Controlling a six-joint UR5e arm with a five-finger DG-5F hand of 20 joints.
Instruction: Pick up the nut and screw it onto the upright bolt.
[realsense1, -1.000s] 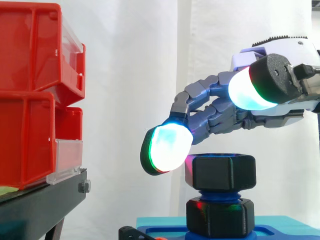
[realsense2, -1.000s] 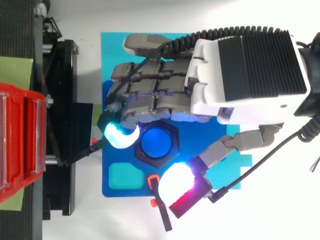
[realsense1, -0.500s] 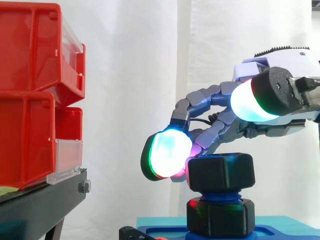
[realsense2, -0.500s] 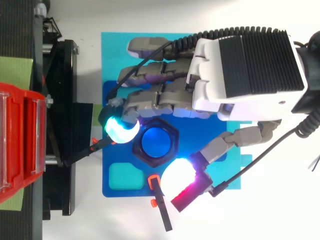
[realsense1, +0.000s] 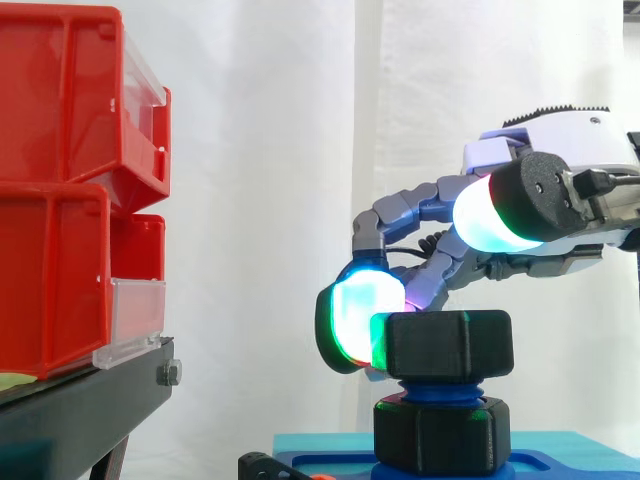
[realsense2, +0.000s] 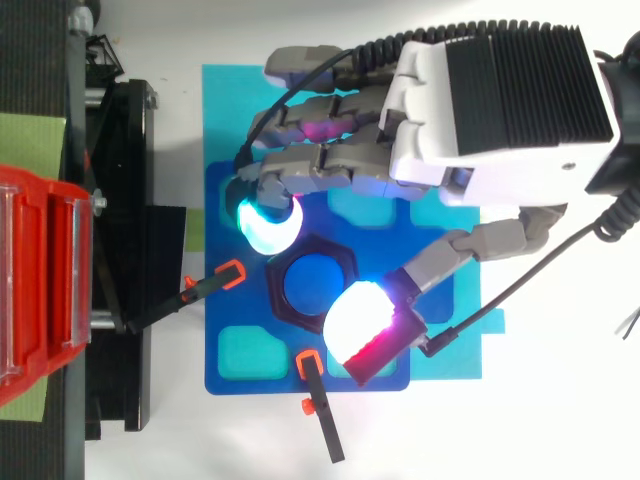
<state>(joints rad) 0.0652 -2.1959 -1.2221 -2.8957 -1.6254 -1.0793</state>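
Your hand (realsense2: 500, 110) has one glowing finger pad at the side of the black nut (realsense1: 450, 345) atop the blue bolt (realsense1: 438, 388). Tilt it while turning and it could cross-thread.

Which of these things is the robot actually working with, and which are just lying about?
Working with: hand, black nut, blue bolt.
Lying about: red bins, black stand, orange-tipped clamps.
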